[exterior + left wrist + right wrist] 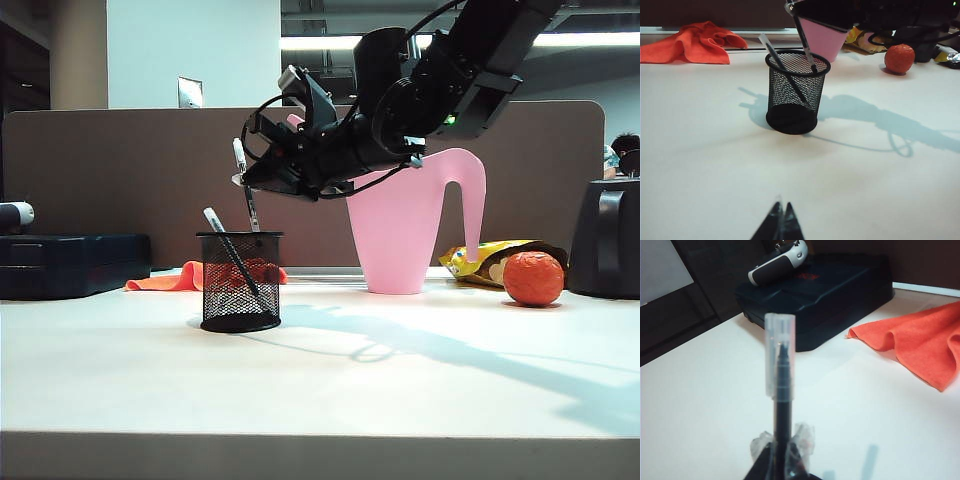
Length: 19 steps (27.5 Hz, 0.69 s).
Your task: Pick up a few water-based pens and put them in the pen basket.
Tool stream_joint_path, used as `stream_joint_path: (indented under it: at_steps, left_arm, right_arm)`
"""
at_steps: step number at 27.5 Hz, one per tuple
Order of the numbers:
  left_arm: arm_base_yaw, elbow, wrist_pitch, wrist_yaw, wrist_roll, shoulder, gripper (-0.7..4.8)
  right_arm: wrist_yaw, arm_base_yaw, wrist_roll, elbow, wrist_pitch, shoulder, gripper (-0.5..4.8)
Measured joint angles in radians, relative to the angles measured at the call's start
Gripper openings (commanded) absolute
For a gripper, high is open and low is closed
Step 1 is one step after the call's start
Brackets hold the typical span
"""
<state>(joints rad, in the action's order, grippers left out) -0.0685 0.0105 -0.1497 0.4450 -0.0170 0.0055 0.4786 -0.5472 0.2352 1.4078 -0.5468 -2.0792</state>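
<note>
Right pincer (250, 180) with pen (243, 185) above white table (400, 380).

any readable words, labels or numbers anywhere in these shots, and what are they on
None can be read.
Dark case: a small red mark, too blurred to read.
Yellow snack bag: printing too small to read.
Pen in the right gripper: no print visible.

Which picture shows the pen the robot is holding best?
The right wrist view: the held pen fills it, pinched in the right gripper. The exterior view shows it small above the mesh cup; the left wrist view shows only its lower part.
</note>
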Motion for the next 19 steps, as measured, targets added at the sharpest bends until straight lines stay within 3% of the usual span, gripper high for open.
stream_joint_path:
  at_steps: [3,7,9,10,16,19]
  left_arm:
    - [0.000,0.000,0.000,0.000,0.000,0.000,-0.04]
    - [0.000,0.000,0.000,0.000,0.000,0.000,-0.04]
    - [0.000,0.000,0.000,0.000,0.000,0.000,-0.04]
    - [0.000,0.000,0.000,0.000,0.000,0.000,-0.04]
    - [0.000,0.000,0.000,0.000,0.000,0.000,-0.04]
    - [0.000,0.000,0.000,0.000,0.000,0.000,-0.04]
  right_arm:
    - [0.000,0.000,0.000,0.000,0.008,0.000,0.88]
    - [-0.001,0.000,0.000,0.000,0.008,0.000,0.95]
    - [0.000,0.000,0.000,0.000,0.008,0.000,0.60]
    - [0.000,0.000,0.000,0.000,0.007,0.000,-0.08]
    - [0.011,0.007,-0.005,-0.001,0.021,0.042,-0.03]
    - [-0.032,0.019,-0.032,-0.001,0.042,0.097,-0.03]
